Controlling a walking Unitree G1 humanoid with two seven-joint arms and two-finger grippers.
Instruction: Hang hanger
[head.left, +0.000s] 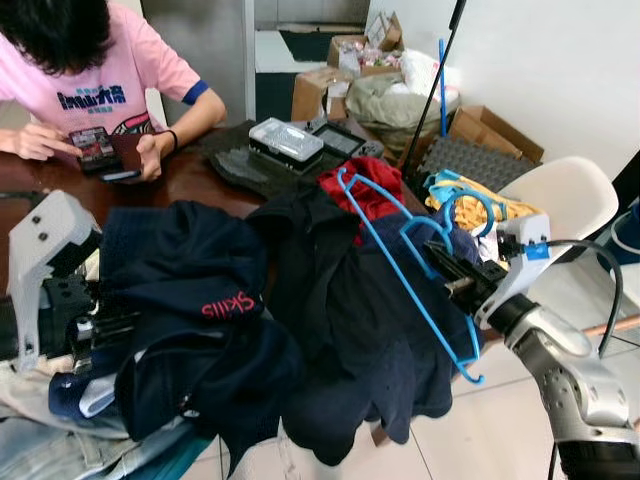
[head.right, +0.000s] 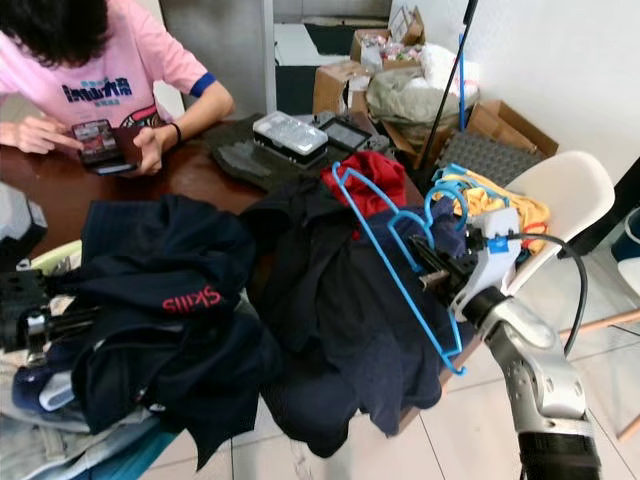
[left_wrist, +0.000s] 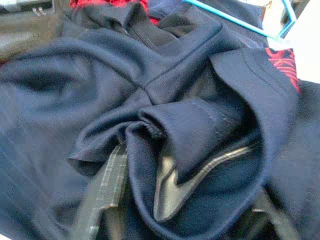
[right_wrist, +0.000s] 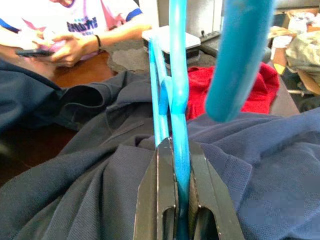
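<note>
Right now my right gripper has its fingers clamped on the blue hanger, held tilted above the dark clothes on the tabletop.

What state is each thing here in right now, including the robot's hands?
Hanger: lifted, bare, clamped in the right gripper.
Right gripper: fingers shut on the hanger.
Left gripper: at the navy clothes, fingers buried in cloth.
Navy clothes: crumpled in a heap.
Red garment: bunched.
</note>
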